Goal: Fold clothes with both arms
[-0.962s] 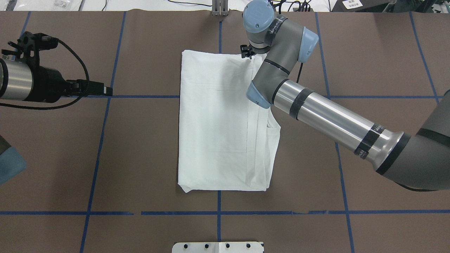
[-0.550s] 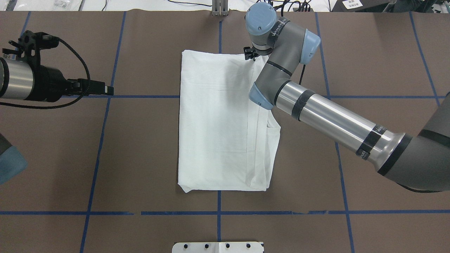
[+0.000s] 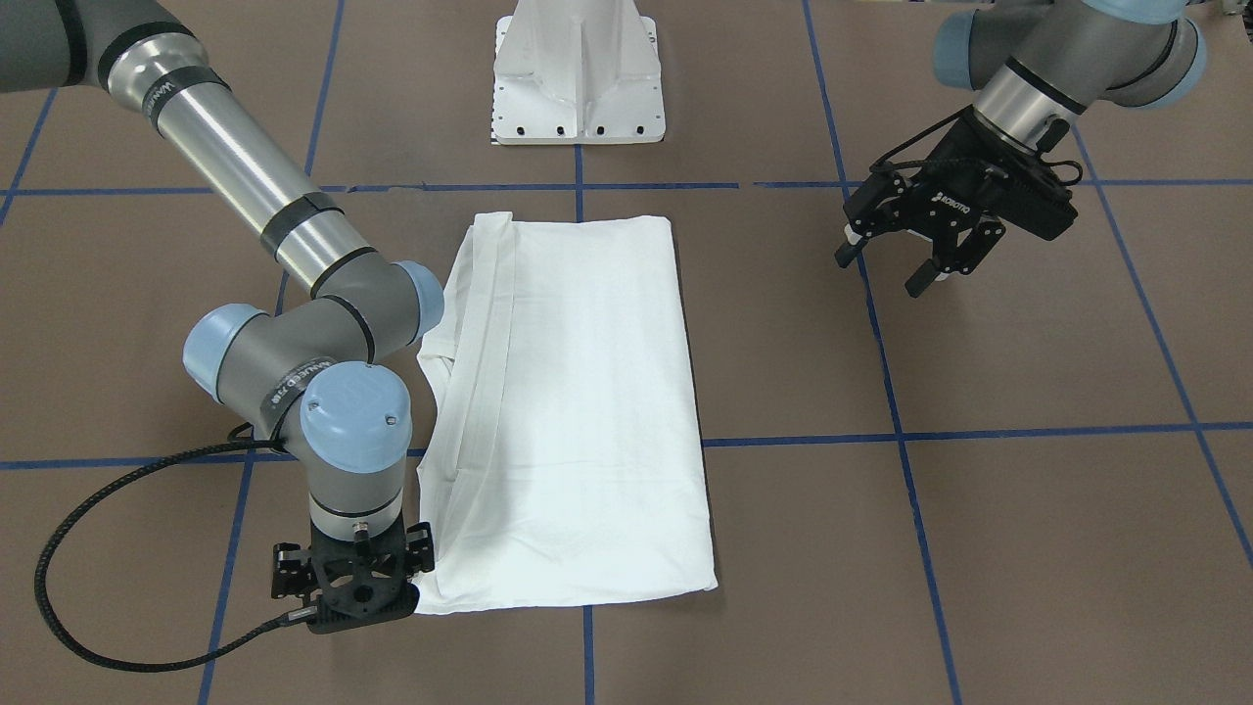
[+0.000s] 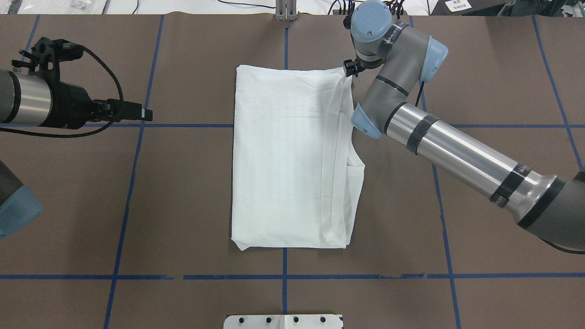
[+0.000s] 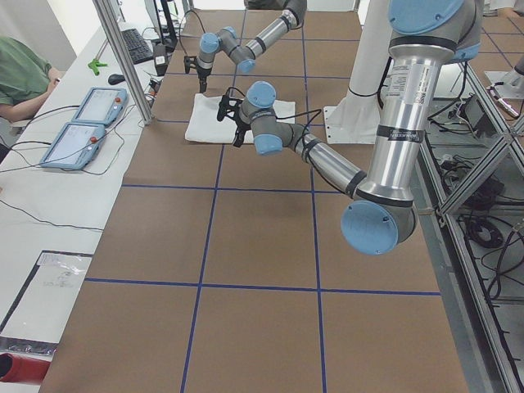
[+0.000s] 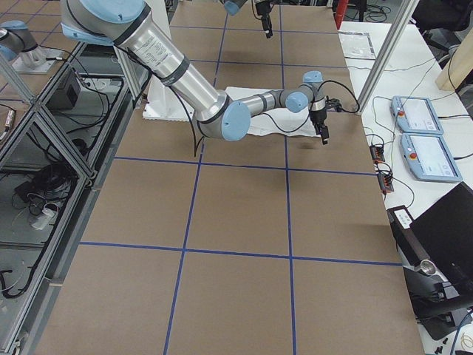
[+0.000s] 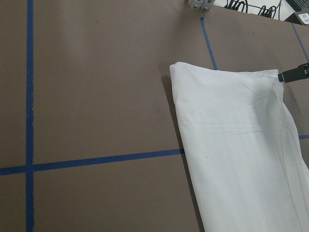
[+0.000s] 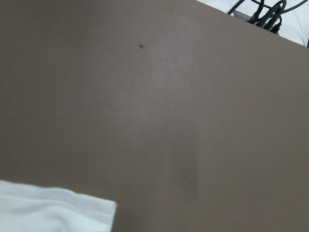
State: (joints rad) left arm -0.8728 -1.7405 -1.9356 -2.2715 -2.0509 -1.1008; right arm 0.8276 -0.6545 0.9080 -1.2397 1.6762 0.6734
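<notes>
Nearest the robot, the pedestal (image 3: 578,78) stands in line with the shirt's middle, well apart from it. The shirt (image 4: 283,160) lies flat at mid-table, folded into a long rectangle. Its near edge stops just short of a tape line (image 4: 365,276), and stacked layers show along its right side. Bare table (image 4: 183,205) lies open all round the shirt, widest to its left and right. The left gripper (image 3: 876,276) hangs well left of the shirt, fingers spread and empty. The right gripper (image 4: 349,69) points down at the shirt's far right corner. Its fingers are wide open and pinch no cloth.
</notes>
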